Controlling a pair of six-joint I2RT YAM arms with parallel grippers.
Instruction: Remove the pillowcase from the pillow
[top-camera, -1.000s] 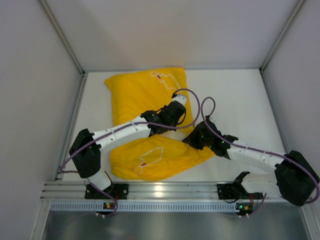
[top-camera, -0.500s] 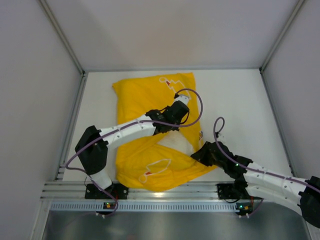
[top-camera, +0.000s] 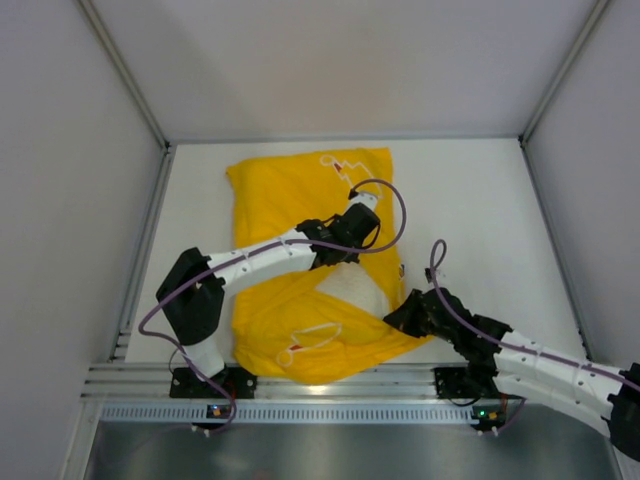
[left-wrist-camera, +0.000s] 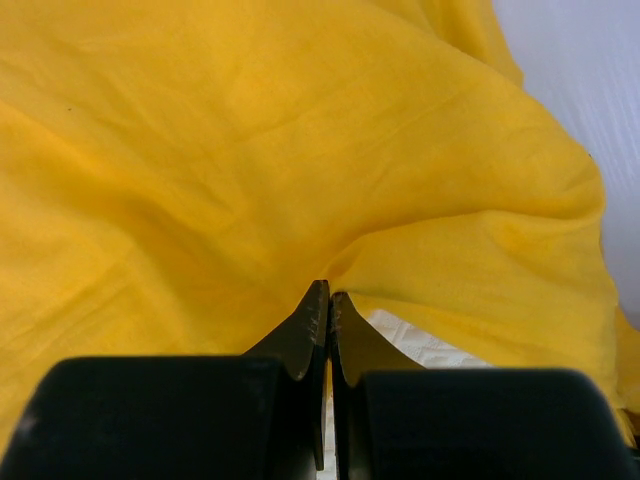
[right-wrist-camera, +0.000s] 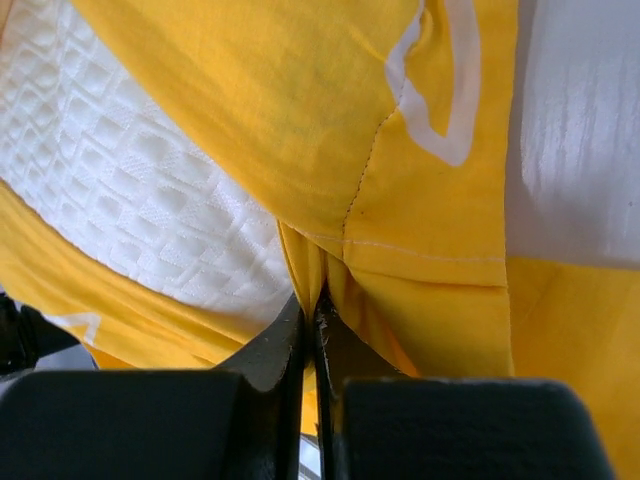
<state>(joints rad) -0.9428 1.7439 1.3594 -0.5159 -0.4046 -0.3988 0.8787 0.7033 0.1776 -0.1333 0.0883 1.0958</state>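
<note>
— On the table (top-camera: 480, 200), where is the pillowcase (top-camera: 290, 195) sitting?
— It is lying crumpled mid-table, covering most of the pillow (right-wrist-camera: 150, 190), whose white quilted face is showing through the opening at the near side.
— What is the left gripper (left-wrist-camera: 328, 296) doing?
— It is pinching a yellow fold beside that opening, jaws pressed together.
— And the right gripper (right-wrist-camera: 316, 300)?
— It is nipping the case's stitched hem, jaws tight together.
</note>
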